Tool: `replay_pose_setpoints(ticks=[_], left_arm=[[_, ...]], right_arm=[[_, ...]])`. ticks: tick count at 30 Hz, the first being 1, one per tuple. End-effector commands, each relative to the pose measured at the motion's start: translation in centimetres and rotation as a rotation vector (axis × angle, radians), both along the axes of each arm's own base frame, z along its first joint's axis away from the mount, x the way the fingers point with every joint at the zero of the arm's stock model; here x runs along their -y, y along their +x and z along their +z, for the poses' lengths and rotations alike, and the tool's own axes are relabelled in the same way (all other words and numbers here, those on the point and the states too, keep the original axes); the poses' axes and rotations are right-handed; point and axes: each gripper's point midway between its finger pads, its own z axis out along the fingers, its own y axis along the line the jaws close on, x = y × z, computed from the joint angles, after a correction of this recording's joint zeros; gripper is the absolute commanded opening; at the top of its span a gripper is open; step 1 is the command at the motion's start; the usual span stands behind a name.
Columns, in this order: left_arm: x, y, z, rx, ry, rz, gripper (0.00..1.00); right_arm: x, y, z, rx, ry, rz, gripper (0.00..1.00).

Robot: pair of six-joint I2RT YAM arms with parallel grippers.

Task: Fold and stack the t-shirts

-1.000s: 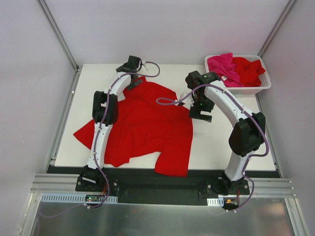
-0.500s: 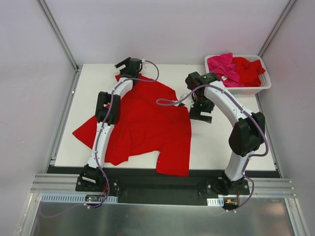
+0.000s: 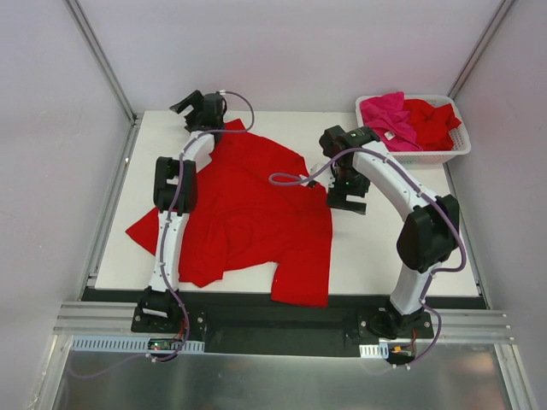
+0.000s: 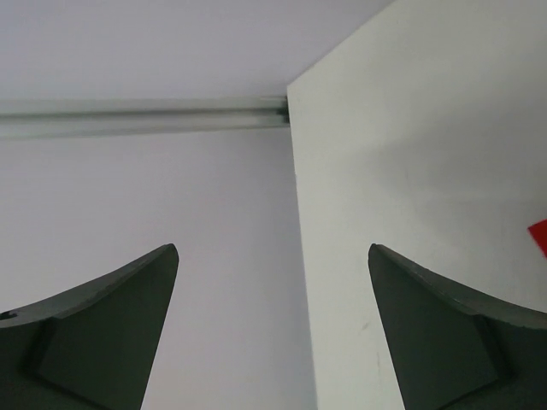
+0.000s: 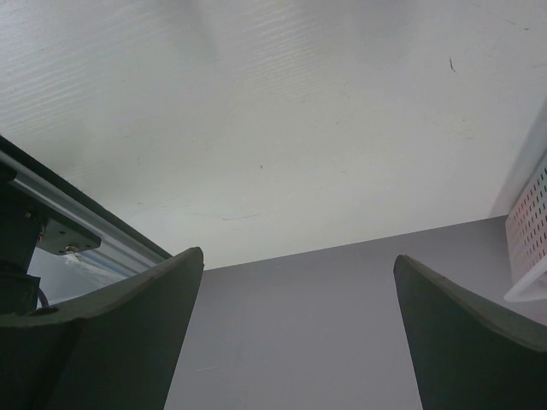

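Observed one red t-shirt [image 3: 248,213] spread open and rumpled across the left and middle of the worktop [image 3: 385,248], one hem hanging over the near edge. Located left pincer [image 3: 184,106] at the far left corner, just beyond the shirt's far edge, clear of the cloth. Checked left wrist view: fingers [image 4: 102,333] wide apart, gap empty, only a red sliver at the right border. Located right pincer [image 3: 346,198] just beside the shirt's right edge, over bare worktop. Checked right wrist view: jaws spread wide, holding nothing. Noted pink t-shirt [image 3: 386,111] and second red t-shirt [image 3: 432,120] heaped in the white basket [image 3: 457,152] at the far right corner, apart from both pincers.
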Motion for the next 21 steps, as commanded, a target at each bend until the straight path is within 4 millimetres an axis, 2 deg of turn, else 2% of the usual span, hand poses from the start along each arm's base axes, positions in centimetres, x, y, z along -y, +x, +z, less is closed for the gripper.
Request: replay_pose_setpoints(ticks=[1, 2, 3, 4, 5, 7, 8, 11, 15, 18, 21], left_arm=[[1.5, -2.1, 9.0, 0.162, -0.275, -0.030, 0.93], [2.2, -3.6, 7.1, 0.035, -0.334, -0.045, 0.94], [3.2, -4.1, 7.7, 0.061, -0.438, -0.053, 0.93], [5.2, -4.2, 7.0, 0.000, -0.541, -0.135, 0.92], [6.1, -5.4, 5.8, -0.088, -0.606, -0.152, 0.92], [7.7, -6.1, 5.3, -0.127, -0.712, -0.185, 0.91], [9.7, -6.5, 4.7, -0.180, -0.790, -0.260, 0.91], [12.3, -7.6, 3.2, -0.285, -0.907, -0.331, 0.88], [14.2, -7.8, 0.9, -0.395, -0.979, -0.371, 0.86], [14.9, -8.5, -1.4, -0.473, -1.000, -0.381, 0.86], [15.3, -8.6, -2.9, -0.508, -1.015, -0.390, 0.85]], right_arm=[[1.1, -3.0, 0.7, -0.142, -0.060, 0.016, 0.96], [0.9, -3.0, 0.7, -0.143, -0.059, 0.019, 0.96], [0.8, -3.0, 0.6, -0.146, -0.063, 0.023, 0.96], [0.7, -2.9, 0.5, -0.146, -0.063, 0.025, 0.96], [0.7, -2.9, 0.5, -0.148, -0.066, 0.027, 0.96], [0.5, -2.9, 0.3, -0.153, -0.072, 0.033, 0.96], [0.4, -2.9, 0.3, -0.154, -0.074, 0.036, 0.96], [0.3, -2.9, 0.2, -0.157, -0.080, 0.042, 0.96], [0.6, -3.5, 0.2, -0.173, -0.093, 0.044, 0.96], [1.1, -4.3, 0.3, -0.192, -0.100, 0.048, 0.96], [1.2, -5.4, 0.7, -0.221, -0.083, 0.054, 0.96]])
